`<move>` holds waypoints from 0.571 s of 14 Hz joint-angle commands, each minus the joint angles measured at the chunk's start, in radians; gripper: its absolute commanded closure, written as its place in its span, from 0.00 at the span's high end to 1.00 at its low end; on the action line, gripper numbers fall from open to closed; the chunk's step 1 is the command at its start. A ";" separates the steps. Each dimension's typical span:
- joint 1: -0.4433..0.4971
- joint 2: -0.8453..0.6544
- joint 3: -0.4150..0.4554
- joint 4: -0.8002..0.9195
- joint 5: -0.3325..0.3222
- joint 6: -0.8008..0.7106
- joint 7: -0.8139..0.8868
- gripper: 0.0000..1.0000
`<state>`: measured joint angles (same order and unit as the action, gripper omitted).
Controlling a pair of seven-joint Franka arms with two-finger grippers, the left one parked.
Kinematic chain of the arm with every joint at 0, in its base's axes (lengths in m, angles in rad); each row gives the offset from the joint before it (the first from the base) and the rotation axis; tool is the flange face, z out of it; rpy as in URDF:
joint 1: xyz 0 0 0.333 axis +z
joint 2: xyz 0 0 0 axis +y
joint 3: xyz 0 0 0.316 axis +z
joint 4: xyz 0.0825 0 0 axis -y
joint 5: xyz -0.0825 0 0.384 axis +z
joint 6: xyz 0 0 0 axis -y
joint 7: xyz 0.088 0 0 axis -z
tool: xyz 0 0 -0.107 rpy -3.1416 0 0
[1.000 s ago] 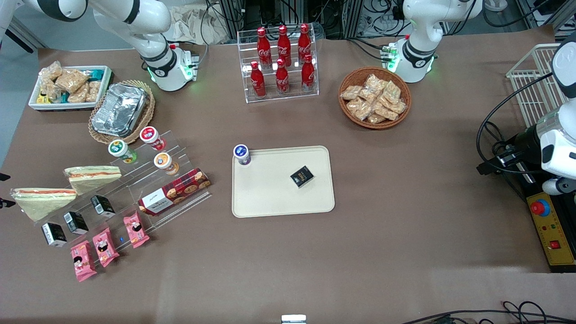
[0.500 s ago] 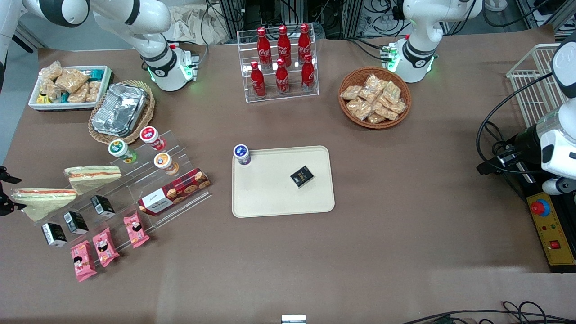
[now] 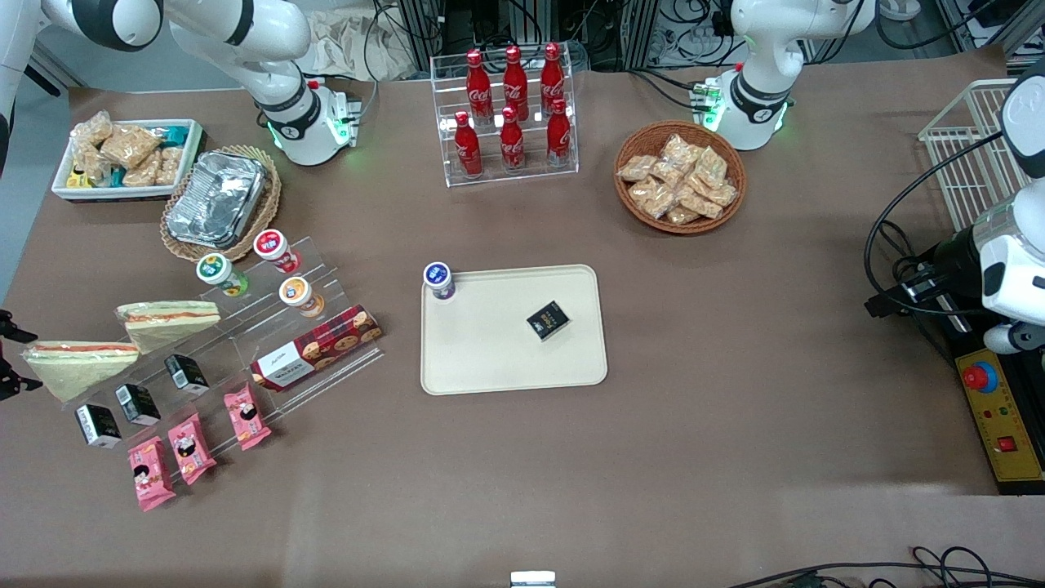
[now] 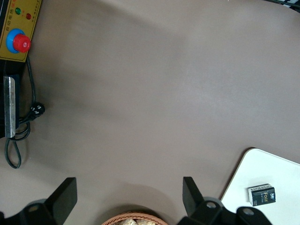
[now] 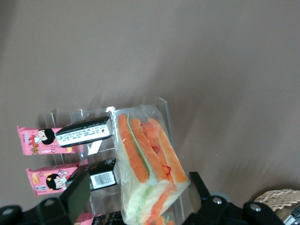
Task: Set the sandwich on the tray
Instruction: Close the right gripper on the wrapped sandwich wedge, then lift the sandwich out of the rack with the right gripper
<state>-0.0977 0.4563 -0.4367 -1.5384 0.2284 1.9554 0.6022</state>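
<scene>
Clear-wrapped triangular sandwich (image 3: 77, 363) of pale bread with red-orange and green filling, lying on the clear acrylic tiered display stand (image 3: 269, 343) at the working arm's end of the brown bench (image 3: 735, 408). Nearer the front camera than the second, near-identical wrapped wedge (image 3: 169, 318) on the same stand. Not on the large flat cream-beige rectangular plastic tray (image 3: 490, 359), which sits well apart at mid-bench.

Black two-finger hand (image 3: 6, 359) at the very edge of the front view, just beside the blunt end of the sandwich. Open wide and holding nothing: one finger (image 3: 16, 335) farther from the camera than the wedge's end, the other nearer, with no touch visible.

In the right wrist view, the sandwich (image 5: 147, 164) between the two dark fingers (image 5: 77, 194) of the hand (image 5: 140, 201), cut face with orange strips and green turned to the lens, clear gaps between wrap and fingers. Small black cartons with white labels (image 5: 84, 132) and pink snack packets (image 5: 40, 140) on the stand steps beside the wedge.

On the tray, a small black box (image 3: 548, 319); at its corner, a blue-lidded cup (image 3: 439, 281).
</scene>
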 commanded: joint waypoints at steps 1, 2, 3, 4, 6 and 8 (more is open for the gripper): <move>-0.004 0.021 -0.001 -0.002 0.035 0.028 0.002 0.94; -0.002 0.024 -0.001 -0.002 0.035 0.028 0.002 0.94; -0.002 0.027 -0.002 -0.002 0.035 0.028 0.002 0.94; -0.002 0.035 -0.001 -0.002 0.035 0.030 0.002 0.94; 0.001 0.042 -0.001 -0.002 0.037 0.033 0.004 0.74; 0.004 0.042 -0.001 -0.002 0.048 0.033 0.004 0.45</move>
<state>-0.0967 0.4971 -0.4350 -1.5398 0.2396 1.9727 0.6024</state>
